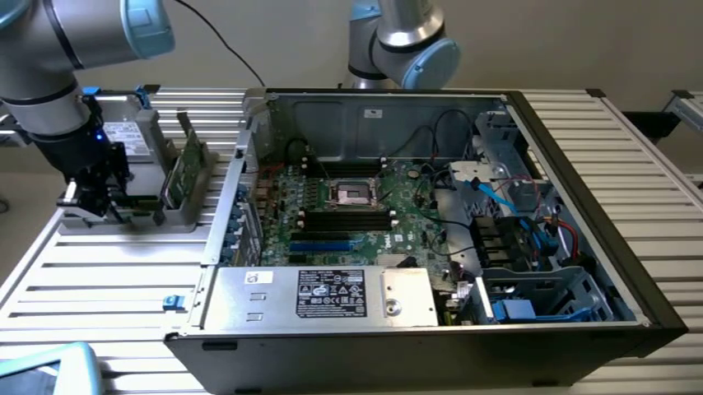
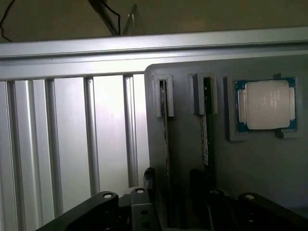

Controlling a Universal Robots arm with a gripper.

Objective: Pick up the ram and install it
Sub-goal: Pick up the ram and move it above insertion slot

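Observation:
Two ram sticks stand on edge in slots of a grey holder [image 2: 260, 173]. In the wrist view I see them edge-on: one ram [image 2: 166, 144] runs between my fingers and the other ram [image 2: 206, 134] lies beside it. My gripper [image 2: 171, 182] is open, with one dark fingertip [image 2: 148, 177] on each side of the first stick and a gap to it. In the exterior view my gripper [image 1: 94, 197] hangs low over the holder [image 1: 121, 218] at the left, close to a green ram [image 1: 189, 164].
A silver processor chip [image 2: 265, 103] lies in a recess of the holder. An open computer case [image 1: 615, 214] with its green motherboard [image 1: 417, 210] and black memory slots [image 1: 346, 218] sits to the exterior view's right. A second arm [image 1: 401, 41] stands behind it. Everything rests on a slatted metal table [image 1: 99, 280].

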